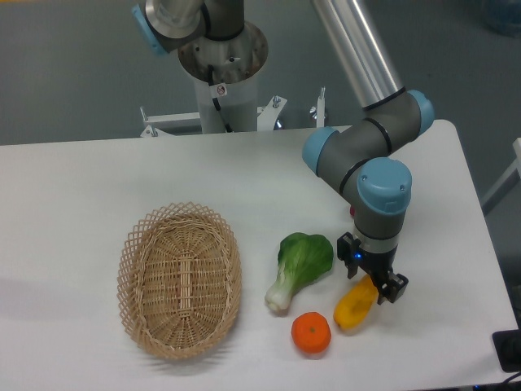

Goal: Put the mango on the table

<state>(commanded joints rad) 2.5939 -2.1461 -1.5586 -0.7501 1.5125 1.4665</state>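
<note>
One gripper (377,284) open at mango's (355,305) upper end; long axis running 1-to-7 o'clock, resting on tabletop (81,187).

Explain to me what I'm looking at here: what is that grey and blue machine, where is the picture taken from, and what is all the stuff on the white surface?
The grey tubes with blue caps are the jointed arm of a robot. At its tip is a gripper, two small fingers that pinch like tongs. The picture comes from one fixed camera looking down at the table from the front.

The gripper is open at the upper end of a yellow mango, which rests on the table. Its job was to set that mango down.

Lying on the table are an empty wicker basket, a leafy green bok choy and a round orange tangerine. A bit of something purple-red peeks out behind the arm, mostly hidden.
</note>
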